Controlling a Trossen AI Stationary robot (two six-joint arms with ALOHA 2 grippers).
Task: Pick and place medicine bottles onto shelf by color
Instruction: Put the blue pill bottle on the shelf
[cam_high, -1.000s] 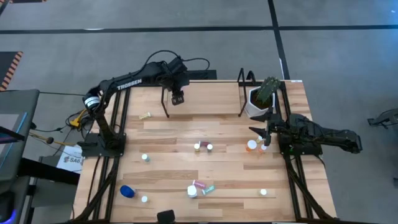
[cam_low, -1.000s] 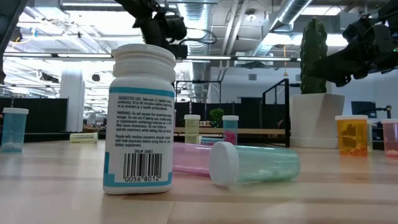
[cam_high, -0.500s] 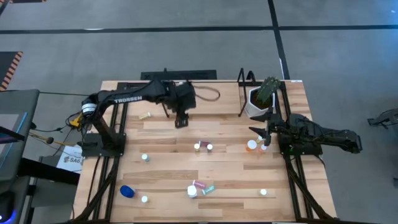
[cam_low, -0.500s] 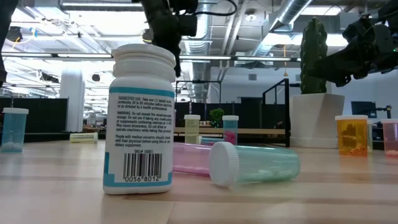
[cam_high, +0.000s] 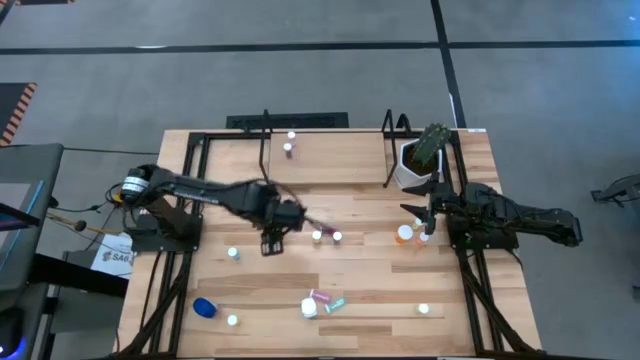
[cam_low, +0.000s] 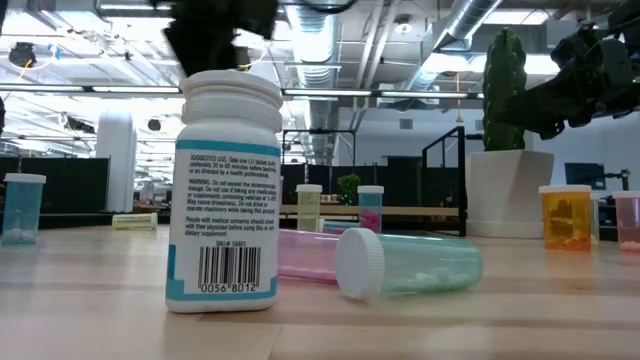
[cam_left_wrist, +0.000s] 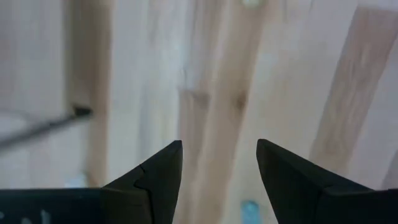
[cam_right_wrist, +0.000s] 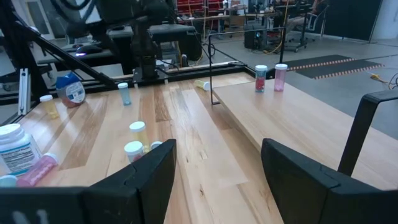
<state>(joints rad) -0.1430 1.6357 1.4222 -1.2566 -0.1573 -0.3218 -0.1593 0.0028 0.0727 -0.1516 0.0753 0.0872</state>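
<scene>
Now, step: going to fetch another bottle.
Left gripper (cam_high: 268, 243): middle of the frame, fingers apart, holding nothing.
Right gripper (cam_high: 420, 212): waiting at right, fingers wide, empty.
Shelf (cam_high: 330, 160): top middle, two bottles (cam_high: 290, 143) on it.
Next move: swing back left, away from the two small bottles (cam_high: 327, 236) just beside it.

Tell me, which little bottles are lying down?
The pink bottle and the teal bottle beside it lie on their sides behind the upright white bottle. The orange bottle stands.
</scene>
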